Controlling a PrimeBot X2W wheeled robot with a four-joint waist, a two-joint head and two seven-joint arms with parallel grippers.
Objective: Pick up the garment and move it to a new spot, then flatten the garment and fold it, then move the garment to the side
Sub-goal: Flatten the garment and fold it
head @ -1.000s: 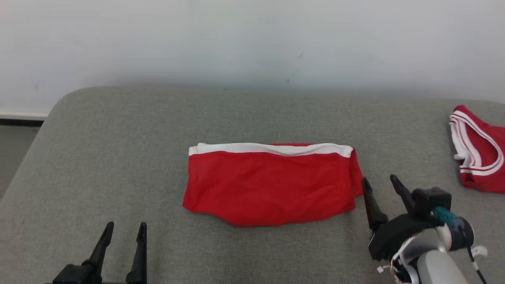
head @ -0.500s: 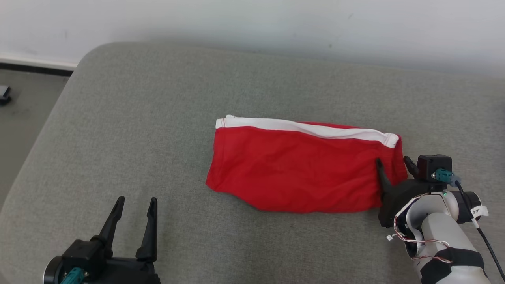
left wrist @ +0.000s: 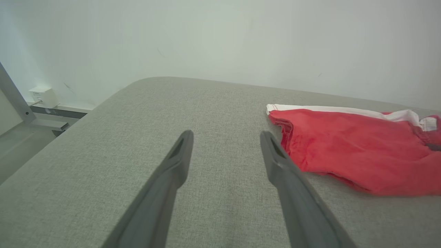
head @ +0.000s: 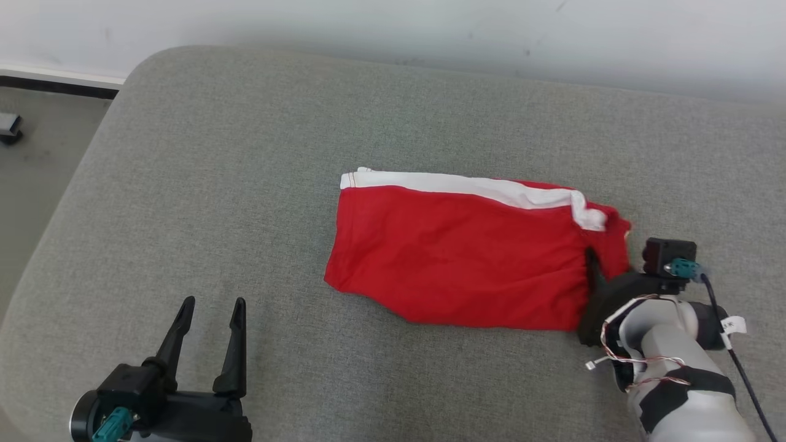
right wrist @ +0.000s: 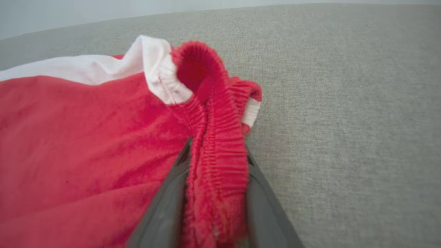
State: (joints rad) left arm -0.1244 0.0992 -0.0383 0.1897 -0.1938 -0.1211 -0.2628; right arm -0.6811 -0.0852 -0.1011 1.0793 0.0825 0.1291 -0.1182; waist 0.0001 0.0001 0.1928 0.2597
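The garment (head: 454, 252) is a folded red piece with a white band along its far edge, lying in the middle of the grey cushion (head: 245, 153). My right gripper (head: 608, 258) is at its right end, shut on the bunched red elastic edge. In the right wrist view that ribbed edge of the garment (right wrist: 86, 137) is squeezed between the two fingers of the right gripper (right wrist: 217, 148), with the white band puckered just beyond. My left gripper (head: 213, 304) stands open near the front left, apart from the cloth. The left wrist view has the left gripper (left wrist: 225, 136) over bare cushion, the garment (left wrist: 344, 144) to its right.
The cushion's rounded left edge drops to the floor (head: 37, 141), where a small dark object (head: 9, 126) lies. A pale wall (head: 393, 24) runs behind the cushion. Bare grey cushion surrounds the garment on the left and in front.
The head camera has swung and tilted, shifting the whole picture. My right gripper moved from beside the garment's right edge onto it and closed, puckering the white band's corner. The left gripper stays open.
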